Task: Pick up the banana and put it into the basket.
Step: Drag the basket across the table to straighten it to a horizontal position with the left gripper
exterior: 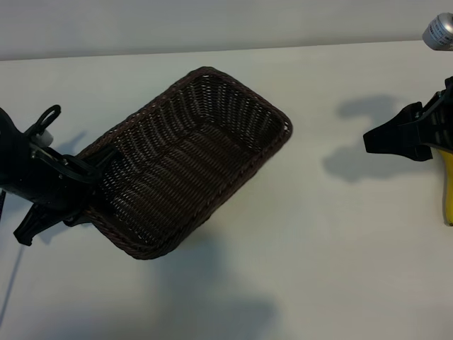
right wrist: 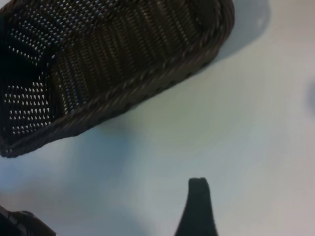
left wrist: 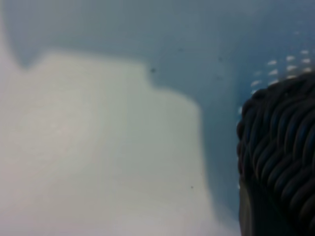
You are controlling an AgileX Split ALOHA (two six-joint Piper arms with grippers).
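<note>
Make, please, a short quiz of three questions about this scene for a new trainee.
1. True or false: the banana lies inside the basket.
2. Which gripper is at the basket's rim? A) left gripper B) right gripper
3. Fill in: the basket's inside holds ____.

Key:
1. False; it is at the table's right edge, under the right arm.
2. A; it is closed on the basket's corner, and the basket is tilted. The right gripper stands open, away from the basket.
3. Nothing.
</note>
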